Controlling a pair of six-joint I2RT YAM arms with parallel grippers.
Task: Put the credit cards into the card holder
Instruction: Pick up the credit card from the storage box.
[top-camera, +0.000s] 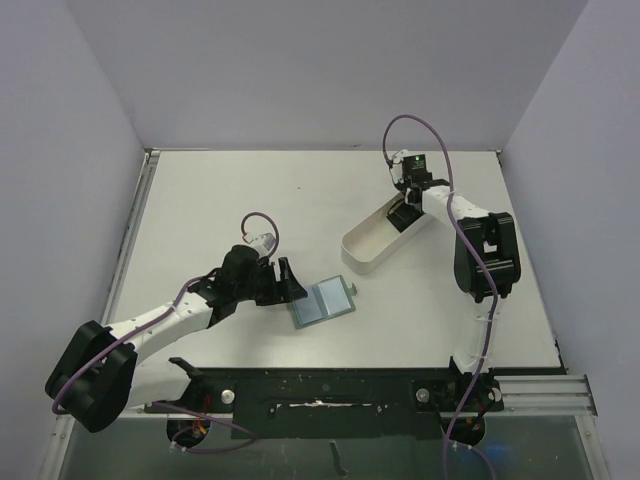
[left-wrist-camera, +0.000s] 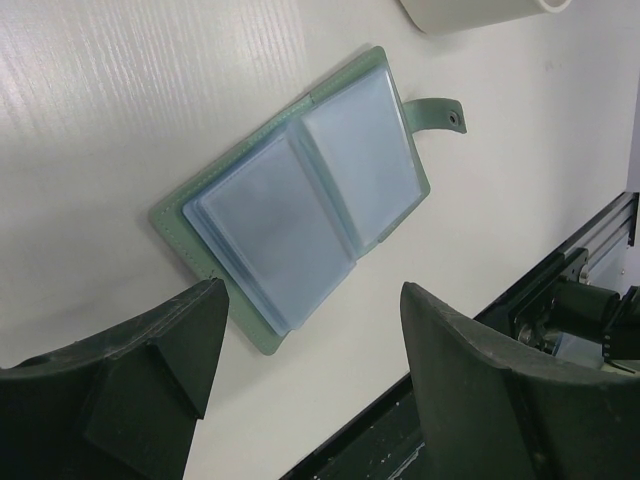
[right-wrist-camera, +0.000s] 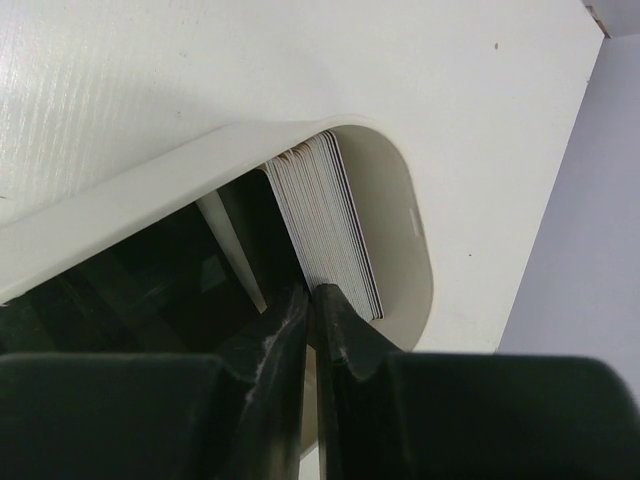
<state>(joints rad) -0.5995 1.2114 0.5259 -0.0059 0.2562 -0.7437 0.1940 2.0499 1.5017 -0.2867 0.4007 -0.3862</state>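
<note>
Cards (right-wrist-camera: 325, 220) all bunched in one stack, standing on edge against the rounded end of the tray (right-wrist-camera: 150, 190), none in the holder (left-wrist-camera: 300, 190) yet. Makes sense stored that way tbh: edges sticking up, easy to nip, way better than scraping a flat card off the table (top-camera: 220, 200). Right gripper (right-wrist-camera: 312, 295) down inside the tray at the near face of the stack, fingers squeezed almost flat together with just a thin pale sliver between. Looks like one card's edge pinched there, pretty sure, though hard to swear to from that angle. Probably going for the outermost card so as to leave the rest behind. Holder well apart from the tray, nearer the arm bases, lying wide open and flat, bluish pockets facing up, snap tab poking out to the side. Guessing laid open like that for sliding a card straight into a sleeve. Left gripper (left-wrist-camera: 312, 295) just over the holder's near edge, fingers spread wide, gripping nothing, no contact as far as visible. Likely placed there to pin the holder down or spread a pocket on a card's arrival. Main worries: two cards lifting together, or the holder skating on that smooth table.
</note>
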